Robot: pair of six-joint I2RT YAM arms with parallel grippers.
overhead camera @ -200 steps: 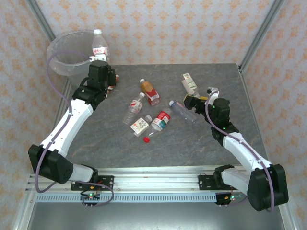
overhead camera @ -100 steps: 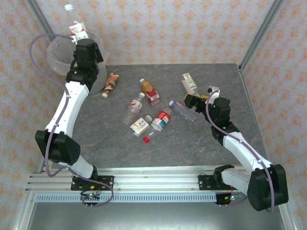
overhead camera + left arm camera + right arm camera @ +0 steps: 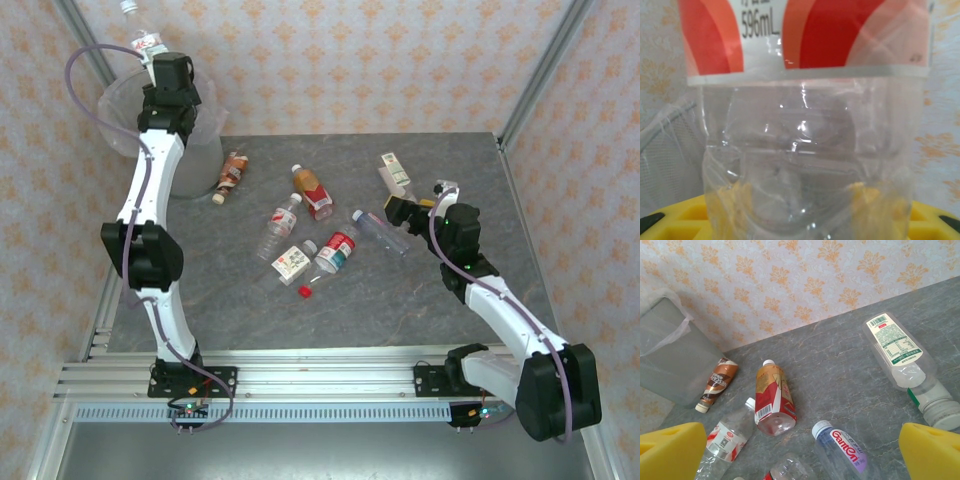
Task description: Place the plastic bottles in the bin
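1. You are working over a grey, marble-veined tabletop [image 3: 420,300]. Wallpaper [image 3: 400,60] of cream with orange floral sprigs closes the back and sides. Metal frame posts [image 3: 545,70] rise at the far corners, and a slotted rail [image 3: 320,380] runs along the 6 o'clock edge.
2. The bin [image 3: 115,125], translucent grey-white with a clear bag liner, stands at the table's 10 o'clock corner.
3. Your left pincer [image 3: 152,55] is clamped on a clear bottle [image 3: 140,32], raised over the bin's far rim at 11 o'clock. Its red-and-white label reads "596mL" in the left wrist view, where a yellow pad [image 3: 685,215] sits at the bottle's base.
4. Your right pincer [image 3: 417,200] stands wide and holds nothing, at 3 o'clock beside the scattered bottles.
5. The other bottles lie on their sides:
   - The brown bottle [image 3: 232,172] is at 10 o'clock, just beside the bin, its label reading "NESCAFE".
   - The amber bottle [image 3: 312,192] at 12 o'clock has a red label with a barcode.
   - The white-labelled bottle [image 3: 892,342] at 1 o'clock shows a barcode and a printed table.
   - The purple-labelled bottle [image 3: 845,452] at 3 o'clock reads "Ganten".
   - Three more cluster at centre: [image 3: 280,225], [image 3: 292,262], [image 3: 337,250].
6. A red cap [image 3: 305,291] is on the neck of the red-and-teal-labelled bottle, at 6 o'clock of that cluster.
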